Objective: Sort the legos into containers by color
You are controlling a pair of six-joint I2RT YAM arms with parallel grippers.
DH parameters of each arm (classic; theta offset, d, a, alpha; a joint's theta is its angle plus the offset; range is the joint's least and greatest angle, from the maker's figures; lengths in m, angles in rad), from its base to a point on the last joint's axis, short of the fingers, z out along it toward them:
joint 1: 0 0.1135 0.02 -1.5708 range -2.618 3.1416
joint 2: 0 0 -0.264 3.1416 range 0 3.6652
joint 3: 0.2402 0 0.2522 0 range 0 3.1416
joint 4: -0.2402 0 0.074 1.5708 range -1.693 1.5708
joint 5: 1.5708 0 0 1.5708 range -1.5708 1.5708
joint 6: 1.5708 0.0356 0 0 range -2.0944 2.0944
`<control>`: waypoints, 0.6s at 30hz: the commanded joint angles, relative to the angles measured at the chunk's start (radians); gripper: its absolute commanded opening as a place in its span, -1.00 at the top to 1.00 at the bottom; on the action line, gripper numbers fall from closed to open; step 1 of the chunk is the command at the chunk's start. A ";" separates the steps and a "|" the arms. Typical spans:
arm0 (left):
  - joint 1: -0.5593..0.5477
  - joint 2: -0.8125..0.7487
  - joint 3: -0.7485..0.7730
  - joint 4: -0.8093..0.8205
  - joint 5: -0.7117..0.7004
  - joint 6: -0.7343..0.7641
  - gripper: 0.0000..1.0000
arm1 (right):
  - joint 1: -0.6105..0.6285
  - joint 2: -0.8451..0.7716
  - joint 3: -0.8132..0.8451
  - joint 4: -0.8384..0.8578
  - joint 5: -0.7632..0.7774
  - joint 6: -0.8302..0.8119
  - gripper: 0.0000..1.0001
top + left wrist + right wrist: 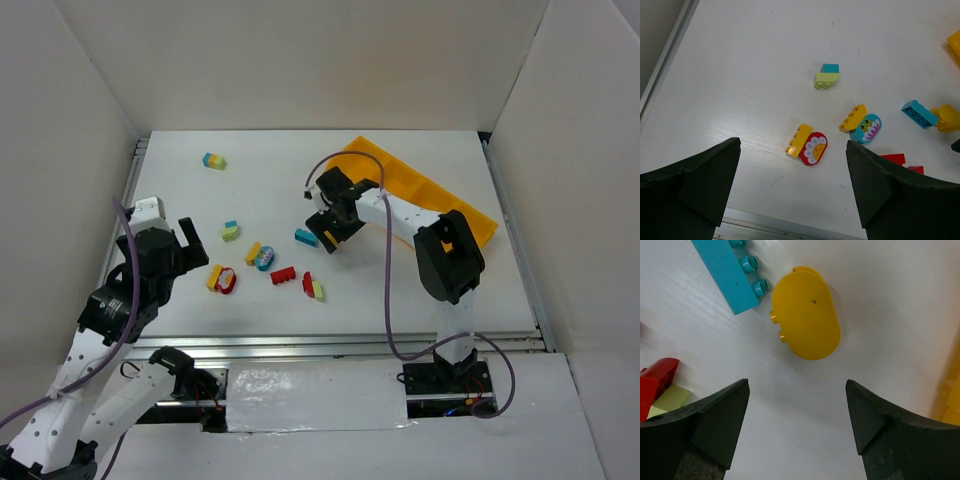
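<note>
Right fingers (pixel 705 430): oval brick (pixel 805 315) just ahead of the gap, flat on the bench (pixel 880 300). Long brick (pixel 732 272) ahead toward view-left, just beside the oval brick; can't tell if they touch. Side clump (pixel 657 390) outside the view-left finger, close by. Tray (pixel 950 395) outside the view-right finger.

Left fingers (pixel 695 185): near clump (pixel 808 146) ahead, roughly mid-gap. Second clump (pixel 862 125) ahead of the view-right finger. Far clump (pixel 826 76) farther ahead, behind both. Stepped brick (pixel 900 160) just past the view-right fingertip. In the top view, the farthest clump (pixel 214 161) lies well beyond the left fingers, apart from the rest.
</note>
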 commanded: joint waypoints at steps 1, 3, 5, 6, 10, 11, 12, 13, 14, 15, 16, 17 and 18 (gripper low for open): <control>0.007 0.000 0.000 0.054 0.031 0.027 -0.99 | -0.001 -0.045 0.011 0.061 0.012 -0.114 -0.70; 0.007 0.004 -0.002 0.057 0.040 0.031 -0.99 | -0.001 -0.019 0.031 0.052 0.011 -0.140 -0.70; 0.007 0.004 -0.002 0.060 0.053 0.037 -0.99 | 0.000 0.001 0.062 0.039 -0.035 -0.172 -0.70; 0.007 0.004 -0.003 0.063 0.057 0.037 -0.99 | 0.000 0.023 0.074 0.036 -0.051 -0.182 -0.70; 0.007 0.001 -0.005 0.066 0.065 0.040 -0.99 | 0.000 0.099 0.145 0.006 -0.037 -0.211 -0.70; 0.007 -0.002 -0.005 0.066 0.070 0.043 -0.99 | -0.001 0.103 0.143 0.018 -0.031 -0.217 -0.70; 0.007 -0.002 -0.006 0.069 0.074 0.045 -0.99 | -0.003 0.103 0.137 0.048 -0.022 -0.228 -0.70; 0.007 -0.004 -0.008 0.074 0.079 0.048 -0.99 | -0.001 0.103 0.133 0.056 -0.022 -0.235 -0.70; 0.007 -0.004 -0.008 0.075 0.083 0.051 -0.99 | -0.003 0.105 0.132 0.062 -0.031 -0.240 -0.70; 0.009 -0.002 -0.008 0.075 0.090 0.053 -0.99 | -0.001 0.116 0.139 0.062 -0.034 -0.248 -0.69; 0.007 0.001 -0.008 0.075 0.091 0.053 -0.99 | -0.001 0.126 0.158 0.056 -0.034 -0.249 -0.69; 0.007 0.004 -0.008 0.075 0.093 0.054 -0.99 | -0.001 0.146 0.168 0.052 -0.028 -0.251 -0.69; 0.007 0.007 -0.005 0.075 0.097 0.054 -0.99 | -0.001 0.156 0.174 0.049 -0.026 -0.255 -0.68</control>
